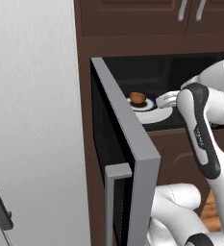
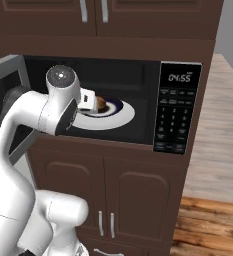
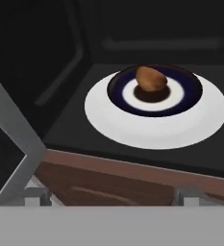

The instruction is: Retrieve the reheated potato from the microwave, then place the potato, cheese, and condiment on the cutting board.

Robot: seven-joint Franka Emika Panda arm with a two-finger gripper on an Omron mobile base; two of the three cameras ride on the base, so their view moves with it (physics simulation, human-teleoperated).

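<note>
Swung far open, one grey-framed microwave door [image 1: 128,158] stands nearest in the left base view, its edge toward the camera. Past it lies the dark cavity of the microwave [image 1: 152,72], holding one white turntable [image 1: 156,115], one dark-rimmed plate [image 1: 147,104] on it, and one brown potato [image 1: 138,98] on the plate. The white hand [image 1: 167,100] reaches in from the right, just beside the plate.

From the right base view, the arm's white wrist crosses the cavity opening. Behind it sit the one turntable [image 2: 113,119], the plate [image 2: 114,106] and the potato [image 2: 101,104], the hand [image 2: 88,100] just at the potato's left. One control panel [image 2: 175,107] with a lit display is on the right; two cabinet doors are above and two below.

Closest in the hand view are two finger tips [image 3: 35,196] at the bottom edge, spread wide apart with nothing between them. Ahead, over the wooden sill, rests the single potato [image 3: 151,79], centred on the plate [image 3: 190,91] atop the turntable [image 3: 132,129].
</note>
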